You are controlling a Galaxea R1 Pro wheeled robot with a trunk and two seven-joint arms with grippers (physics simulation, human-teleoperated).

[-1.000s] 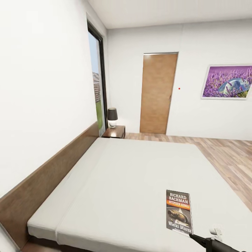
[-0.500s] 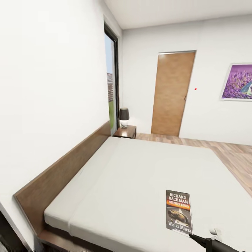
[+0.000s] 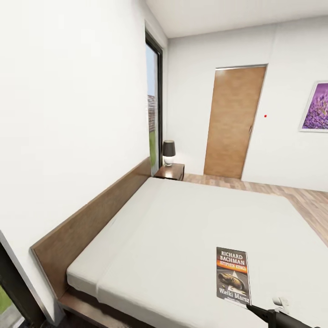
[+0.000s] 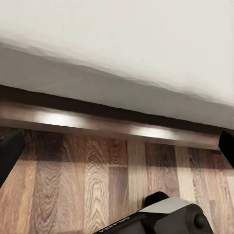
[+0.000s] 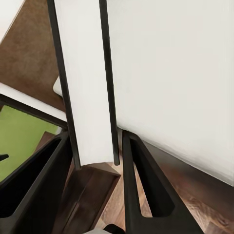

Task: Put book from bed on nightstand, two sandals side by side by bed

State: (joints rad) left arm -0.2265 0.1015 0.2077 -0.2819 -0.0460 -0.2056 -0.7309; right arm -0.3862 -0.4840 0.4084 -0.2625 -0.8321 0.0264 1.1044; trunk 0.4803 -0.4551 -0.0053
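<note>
The book (image 3: 233,276), a dark paperback with white "RICHARD BACHMAN" lettering and an orange band, hangs upright over the bed's near corner with my right gripper (image 3: 253,310) shut on its lower edge. In the right wrist view the book (image 5: 87,97) is seen edge-on, clamped between the two black fingers (image 5: 141,185). The bed (image 3: 191,223) has an off-white mattress and a brown headboard (image 3: 91,218). A dark nightstand (image 3: 171,171) stands at its far corner. My left gripper (image 4: 117,146) is open above the wood floor beside the bed frame (image 4: 112,124). The sandals are out of view.
A black-shaded lamp (image 3: 168,152) sits on the nightstand. A tall window (image 3: 154,109) is in the left wall, a brown door (image 3: 234,123) in the far wall, and a lavender picture (image 3: 315,107) beside it. Plank floor (image 3: 310,200) runs along the bed's far and right sides.
The camera has turned left, so the room has slid right in the picture. The book keeps its place in the right gripper.
</note>
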